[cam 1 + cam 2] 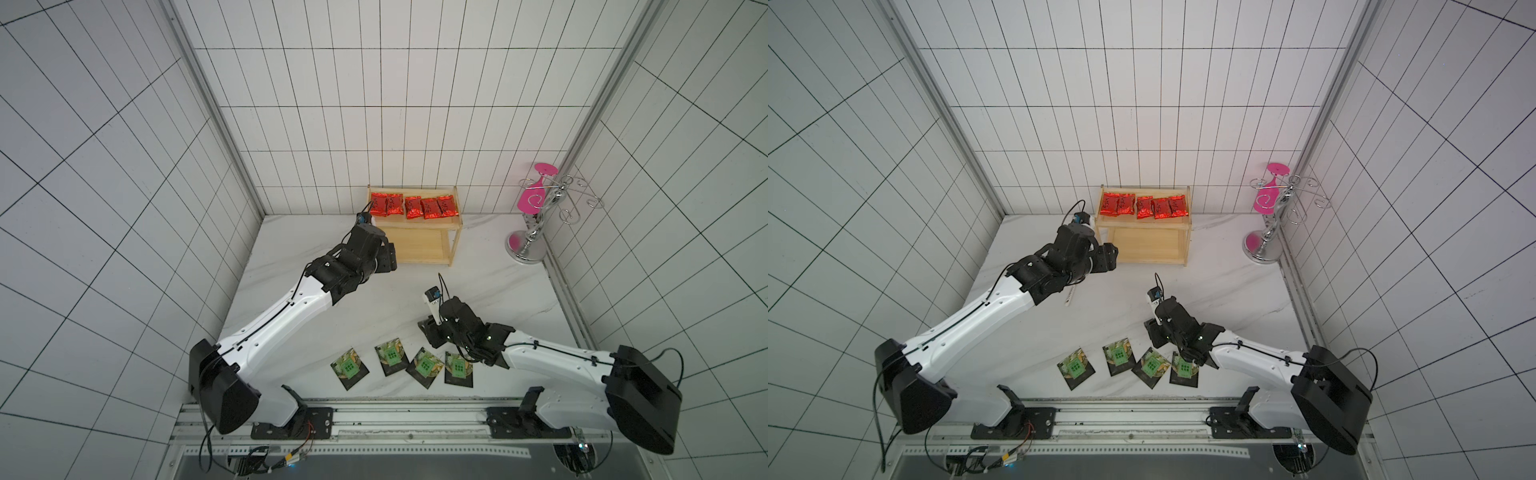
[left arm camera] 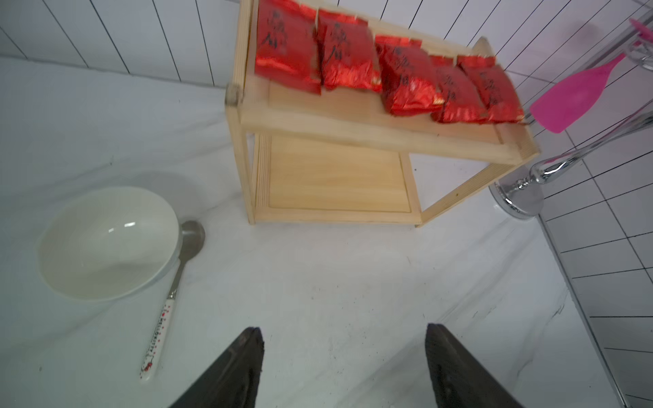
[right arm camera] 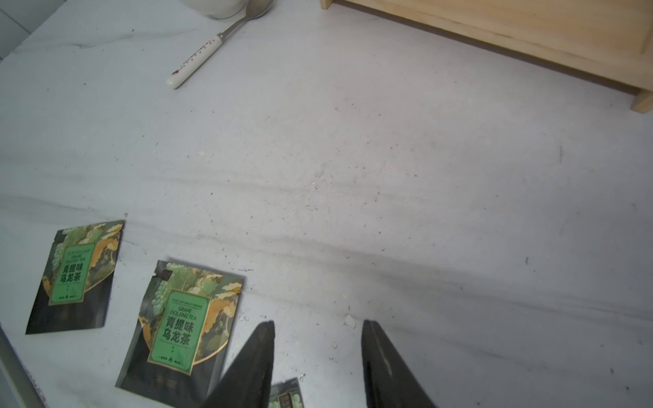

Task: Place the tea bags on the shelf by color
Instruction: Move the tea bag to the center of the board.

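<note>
Several red tea bags point(image 1: 413, 205) point(image 1: 1144, 205) point(image 2: 385, 67) lie in a row on the top tier of the wooden shelf point(image 1: 419, 246) point(image 1: 1144, 246) point(image 2: 335, 176) point(image 3: 530, 35); its lower tier is bare. Several dark tea bags with green labels point(image 1: 390, 356) point(image 1: 1075, 368) point(image 3: 180, 325) lie along the table's front edge. My left gripper point(image 2: 344, 328) point(image 1: 384, 259) hangs open and empty over the table, just left of the shelf's front. Open too, my right gripper point(image 3: 318, 322) point(image 1: 430, 332) holds nothing. It hovers above the right end of the green-label row, one sachet's corner showing below its fingers.
A white bowl point(image 2: 106, 243) with a spoon point(image 2: 166, 318) point(image 3: 198, 58) beside it sits left of the shelf, under my left arm. A chrome wire stand point(image 1: 536, 208) point(image 1: 1268, 232) holding a pink upside-down wine glass stands in the back right corner. Tiled walls enclose three sides.
</note>
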`<state>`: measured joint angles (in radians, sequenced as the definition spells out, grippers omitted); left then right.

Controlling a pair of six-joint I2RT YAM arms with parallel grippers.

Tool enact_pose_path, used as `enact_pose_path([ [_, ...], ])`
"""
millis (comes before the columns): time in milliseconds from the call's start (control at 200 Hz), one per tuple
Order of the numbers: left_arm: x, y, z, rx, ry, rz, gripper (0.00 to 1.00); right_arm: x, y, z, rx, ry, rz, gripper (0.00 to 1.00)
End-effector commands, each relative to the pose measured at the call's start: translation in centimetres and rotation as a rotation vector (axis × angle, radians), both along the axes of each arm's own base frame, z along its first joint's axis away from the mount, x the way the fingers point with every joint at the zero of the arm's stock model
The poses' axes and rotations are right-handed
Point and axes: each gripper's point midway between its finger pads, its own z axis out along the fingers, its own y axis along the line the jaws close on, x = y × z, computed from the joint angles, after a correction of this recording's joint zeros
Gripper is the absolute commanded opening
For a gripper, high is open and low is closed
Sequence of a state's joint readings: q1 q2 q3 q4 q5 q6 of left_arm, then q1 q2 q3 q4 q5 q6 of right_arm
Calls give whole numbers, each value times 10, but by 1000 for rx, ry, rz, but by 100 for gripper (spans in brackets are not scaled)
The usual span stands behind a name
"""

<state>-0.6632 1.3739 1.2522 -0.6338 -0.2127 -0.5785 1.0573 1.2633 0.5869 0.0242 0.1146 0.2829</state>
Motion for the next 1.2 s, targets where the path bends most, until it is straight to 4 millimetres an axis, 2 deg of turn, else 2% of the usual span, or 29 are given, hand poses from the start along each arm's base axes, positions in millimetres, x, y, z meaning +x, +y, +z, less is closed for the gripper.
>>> enact_pose_path([
  [0, -26, 6, -37, -80, 106, 20, 76, -24, 11, -11, -125, -91, 90, 46],
  [160, -58, 12, -71, -154, 187, -18, 76, -58, 38, -27, -247, -178, 225, 55],
  [295, -68, 17, -90, -192, 251, -26, 77, -73, 44, -47, -372, -226, 273, 62],
  [430, -66, 30, -97, -218, 322, -4, 76, -73, 48, -49, -391, -239, 269, 66],
  [550, -67, 33, -106, -232, 348, -2, 76, -70, 49, -56, -408, -233, 262, 68],
  [735, -77, 36, -129, -248, 404, 5, 77, -62, 44, -61, -404, -190, 241, 68],
  [894, -90, 47, -150, -249, 448, 33, 77, -52, 44, -64, -373, -145, 217, 68],
  [1074, -97, 58, -162, -262, 479, 64, 76, -50, 51, -58, -338, -121, 225, 67],
  [1199, -97, 61, -164, -252, 492, 72, 77, -67, 48, -43, -310, -114, 286, 69],
])
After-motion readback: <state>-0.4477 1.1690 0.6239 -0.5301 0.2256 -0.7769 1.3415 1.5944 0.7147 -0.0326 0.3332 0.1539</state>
